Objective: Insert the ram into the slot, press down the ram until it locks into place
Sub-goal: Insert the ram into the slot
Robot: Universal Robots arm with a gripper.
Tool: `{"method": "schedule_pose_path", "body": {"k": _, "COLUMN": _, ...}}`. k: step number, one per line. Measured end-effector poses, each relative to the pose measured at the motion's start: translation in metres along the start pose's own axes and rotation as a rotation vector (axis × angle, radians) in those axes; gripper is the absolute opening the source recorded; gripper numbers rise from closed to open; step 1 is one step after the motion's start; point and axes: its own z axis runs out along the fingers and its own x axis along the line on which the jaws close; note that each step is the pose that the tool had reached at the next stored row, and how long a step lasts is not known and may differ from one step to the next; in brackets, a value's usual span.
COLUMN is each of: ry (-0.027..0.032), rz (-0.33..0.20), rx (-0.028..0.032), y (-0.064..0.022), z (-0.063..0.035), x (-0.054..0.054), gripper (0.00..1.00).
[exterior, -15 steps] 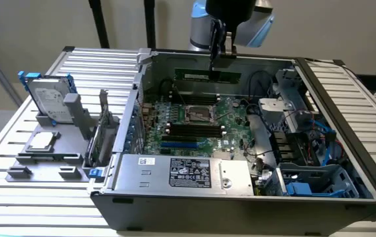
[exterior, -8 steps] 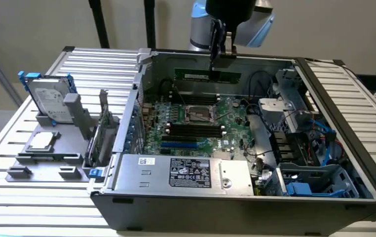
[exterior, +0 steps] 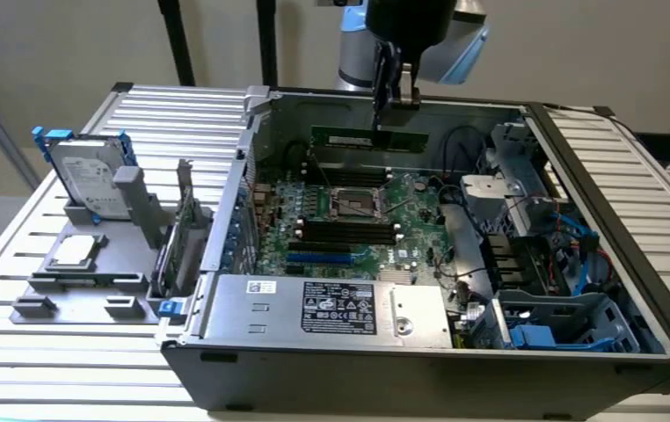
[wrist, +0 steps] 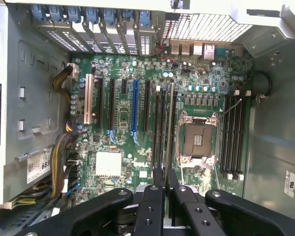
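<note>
Black gripper (wrist: pixel 165 178) was clamped on the top edge of the thin green circuit-board ram stick (exterior: pixel 341 137), hanging upright above the long black plastic slots (wrist: pixel 159 123); judged light, stiff, fragile, best gripped by bare edges, not chips.

I am viewing a ribbed metal table (exterior: pixel 54 360) that is carrying an open computer case (exterior: pixel 429 382) and, toward the exterior view's left, a grey parts holder (exterior: pixel 77 288).
</note>
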Motion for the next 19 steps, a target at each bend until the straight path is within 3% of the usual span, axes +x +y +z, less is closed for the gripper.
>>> {"method": "schedule_pose_path", "body": {"k": 13, "ry": 0.0, "rz": 0.0, "rx": 0.0, "y": -0.0005, "z": 0.0236, "x": 0.001, "gripper": 0.14}}
{"method": "schedule_pose_path", "body": {"k": 19, "ry": 0.0001, "rz": 0.0, "rx": -0.0001, "y": 0.0039, "z": 0.0346, "x": 0.001, "gripper": 0.14}}
